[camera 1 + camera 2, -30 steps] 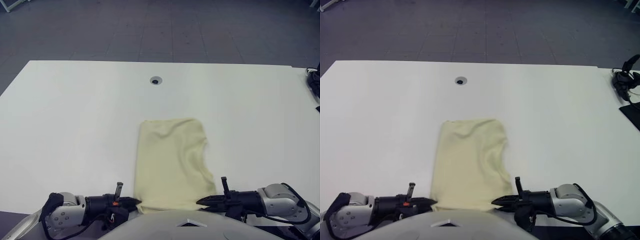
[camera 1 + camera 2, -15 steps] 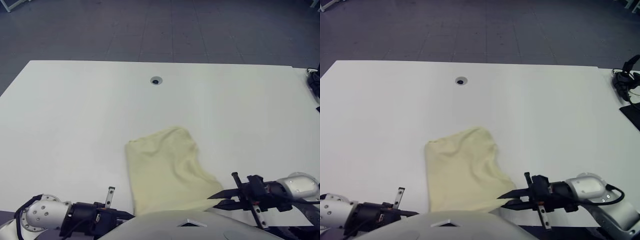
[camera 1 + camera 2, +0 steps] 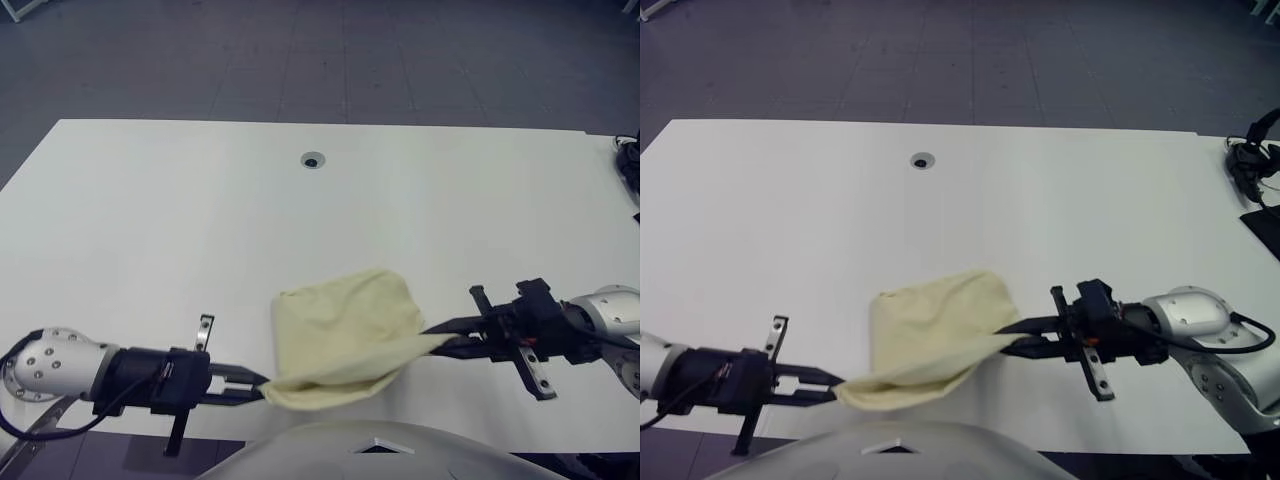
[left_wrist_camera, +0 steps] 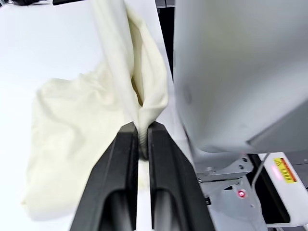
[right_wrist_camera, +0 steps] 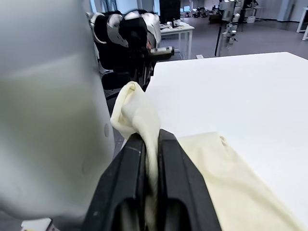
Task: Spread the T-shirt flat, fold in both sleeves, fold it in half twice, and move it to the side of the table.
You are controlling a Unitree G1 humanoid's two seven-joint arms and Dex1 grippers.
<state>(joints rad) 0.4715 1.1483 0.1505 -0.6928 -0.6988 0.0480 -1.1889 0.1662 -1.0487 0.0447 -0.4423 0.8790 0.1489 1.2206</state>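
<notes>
T-shirt (image 3: 345, 315), one, pinched by two pairs: left fingers (image 4: 121, 166), right fingers (image 5: 129, 168).

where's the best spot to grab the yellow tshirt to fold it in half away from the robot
Take the pale yellow folded cloth T-shirt by its two near corners, each from its own outer side, low over the white table. Its far edge lies flat, so pinched corners lift the near edge evenly. The left gripper and right gripper grip there now.

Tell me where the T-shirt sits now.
The pale yellow cloth T-shirt lies at the front edge of the white table, near corners pinched by the left claw and right claw.
</notes>
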